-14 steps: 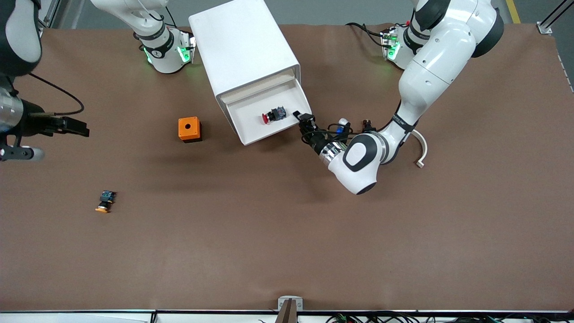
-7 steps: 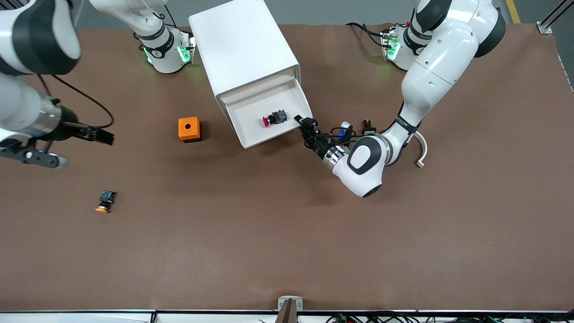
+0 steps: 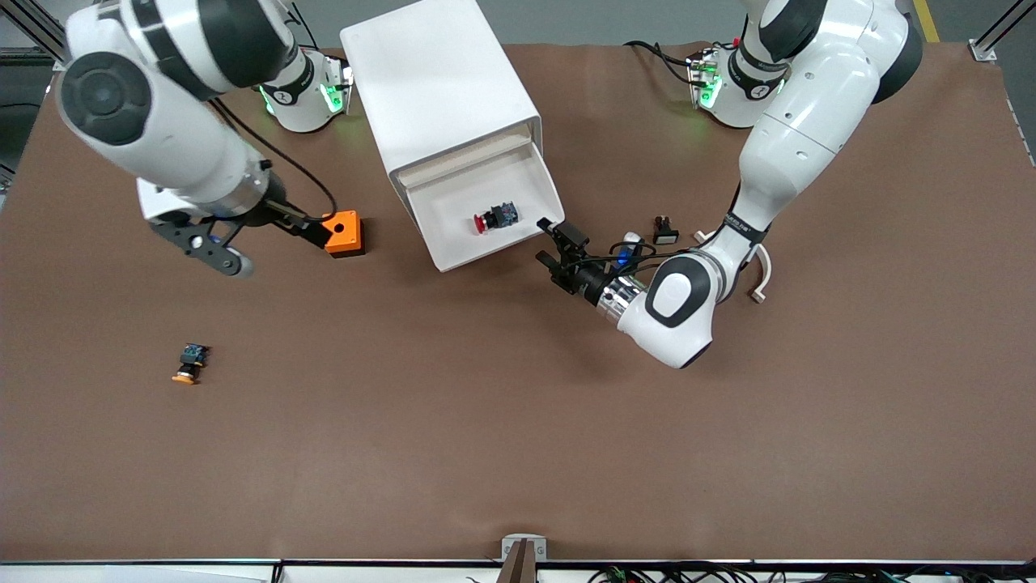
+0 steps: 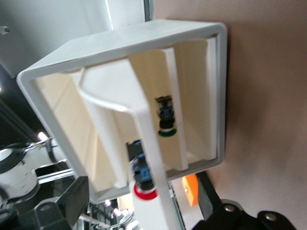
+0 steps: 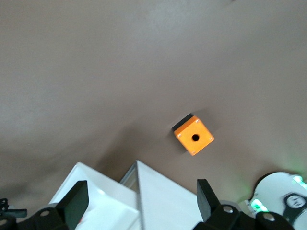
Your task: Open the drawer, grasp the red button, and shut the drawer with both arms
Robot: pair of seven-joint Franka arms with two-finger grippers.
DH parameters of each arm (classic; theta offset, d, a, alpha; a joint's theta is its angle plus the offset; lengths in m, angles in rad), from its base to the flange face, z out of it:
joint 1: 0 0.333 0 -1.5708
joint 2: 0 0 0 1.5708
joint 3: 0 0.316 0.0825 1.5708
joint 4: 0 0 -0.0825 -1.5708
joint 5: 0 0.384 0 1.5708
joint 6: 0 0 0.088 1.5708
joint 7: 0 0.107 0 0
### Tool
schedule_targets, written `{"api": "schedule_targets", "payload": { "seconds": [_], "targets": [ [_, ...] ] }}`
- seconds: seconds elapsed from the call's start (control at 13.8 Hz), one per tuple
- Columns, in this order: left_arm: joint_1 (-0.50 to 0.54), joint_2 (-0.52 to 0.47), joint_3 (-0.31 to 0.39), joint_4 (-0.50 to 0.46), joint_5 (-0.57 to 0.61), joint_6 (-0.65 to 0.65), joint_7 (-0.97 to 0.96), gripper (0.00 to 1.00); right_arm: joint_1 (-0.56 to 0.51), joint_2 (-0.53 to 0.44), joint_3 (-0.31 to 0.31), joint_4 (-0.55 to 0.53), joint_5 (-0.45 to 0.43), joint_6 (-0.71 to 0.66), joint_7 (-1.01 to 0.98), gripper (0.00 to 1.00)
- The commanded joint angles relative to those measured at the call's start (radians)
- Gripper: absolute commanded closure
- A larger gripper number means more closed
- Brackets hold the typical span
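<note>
The white cabinet (image 3: 441, 81) has its drawer (image 3: 453, 247) pulled open. The red-capped button (image 3: 494, 217) lies on its side in the drawer. In the left wrist view its red cap (image 4: 145, 192) shows past the drawer's front wall. My left gripper (image 3: 558, 245) is open and empty, low beside the drawer's front corner at the left arm's end. Both of its fingers (image 4: 74, 196) show in its wrist view. My right gripper (image 3: 312, 229) is open and empty, high above the table near the orange box (image 3: 343, 232). Its wrist view looks past its fingers (image 5: 76, 201) at the box (image 5: 193, 136) and the cabinet (image 5: 158, 201).
An orange-capped button (image 3: 188, 363) lies toward the right arm's end, nearer the front camera than the orange box. A small black part (image 3: 665, 230) and a curved white piece (image 3: 762, 274) lie by the left arm. A green-capped button (image 4: 166, 124) shows in the cabinet, under the drawer.
My right arm has swung in from the table's end toward the orange box. My left gripper has drawn a little away from the drawer's corner, toward the front camera.
</note>
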State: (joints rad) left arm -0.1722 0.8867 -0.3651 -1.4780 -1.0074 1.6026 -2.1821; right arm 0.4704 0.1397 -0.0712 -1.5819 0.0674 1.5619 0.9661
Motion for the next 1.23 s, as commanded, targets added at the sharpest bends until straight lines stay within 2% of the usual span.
{"api": "schedule_targets", "payload": {
  "seconds": [0.0, 0.22, 0.36, 0.65, 0.87, 1.16],
  "targets": [
    [0.026, -0.003, -0.008, 0.040, -0.033, -0.074, 0.015, 0.01, 0.085, -0.017, -0.012, -0.070, 0.014, 0.081, 0.153, 0.00],
    [0.031, 0.000, 0.005, 0.125, -0.001, -0.157, 0.022, 0.01, 0.190, -0.014, -0.012, -0.139, 0.014, 0.214, 0.337, 0.00],
    [0.031, 0.000, 0.011, 0.188, 0.061, -0.161, 0.082, 0.01, 0.249, -0.005, -0.012, -0.155, 0.014, 0.274, 0.443, 0.00],
    [0.030, -0.014, 0.024, 0.226, 0.194, -0.145, 0.449, 0.01, 0.352, 0.058, -0.012, -0.158, 0.008, 0.355, 0.609, 0.00],
    [0.020, -0.048, 0.049, 0.245, 0.303, -0.060, 0.702, 0.01, 0.410, 0.130, -0.013, -0.156, -0.004, 0.440, 0.727, 0.00],
    [0.003, -0.094, 0.037, 0.246, 0.538, 0.023, 0.898, 0.01, 0.451, 0.195, -0.013, -0.156, -0.044, 0.491, 0.841, 0.00]
  ]
}}
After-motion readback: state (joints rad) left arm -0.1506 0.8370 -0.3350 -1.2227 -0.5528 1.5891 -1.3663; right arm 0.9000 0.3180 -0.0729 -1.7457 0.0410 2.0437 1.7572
